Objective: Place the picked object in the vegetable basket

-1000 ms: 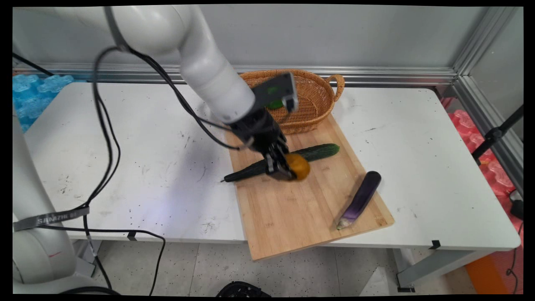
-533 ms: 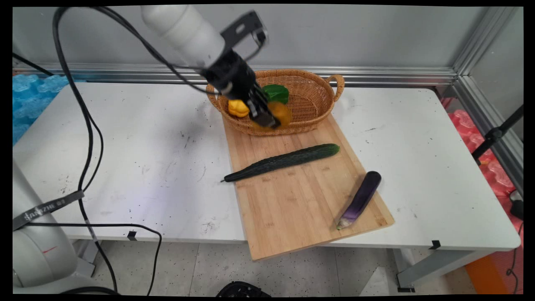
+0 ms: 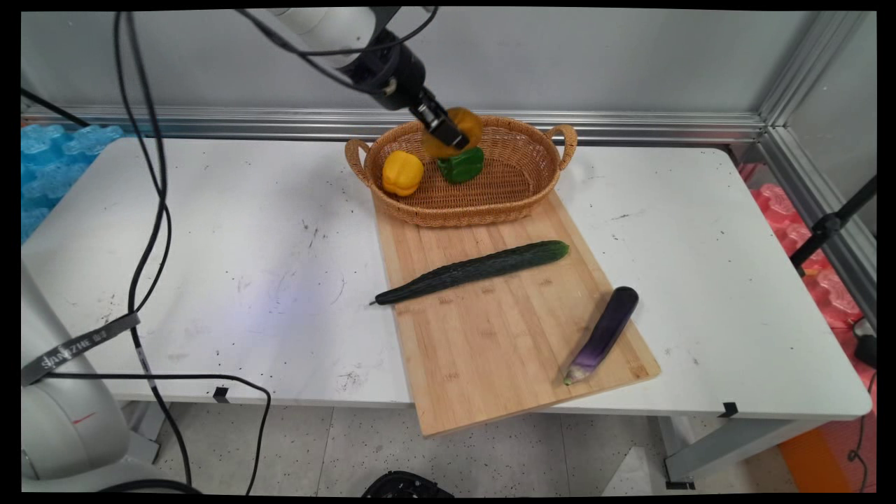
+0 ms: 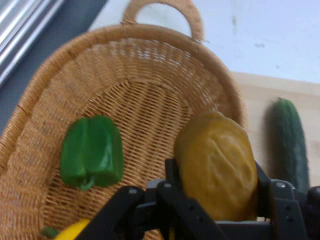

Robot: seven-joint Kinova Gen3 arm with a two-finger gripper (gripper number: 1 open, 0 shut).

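Tool [image 3: 448, 134]: raised above wicker basket [image 3: 521, 189], clamped on a rounded orange-brown fruit [image 4: 217, 162]. Writing: grey strap [image 3: 77, 346] on arm cable carried lettering, not legible. Basket: held yellow pepper [image 3: 402, 173] and green pepper [image 4: 92, 151], apart. Cutting board [image 3: 490, 350] on white surface [image 3: 210, 266]: carried cucumber [image 3: 476, 270], its stem end overhanging the board, and eggplant [image 3: 605, 332]; basket's near side on board.

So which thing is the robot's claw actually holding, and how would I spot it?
Find the wicker basket at the table's far side, at the head of the wooden cutting board. Above it the gripper clamps a round, dull orange-brown fruit. It is held in the air, whereas the yellow pepper and green pepper lie inside the basket.
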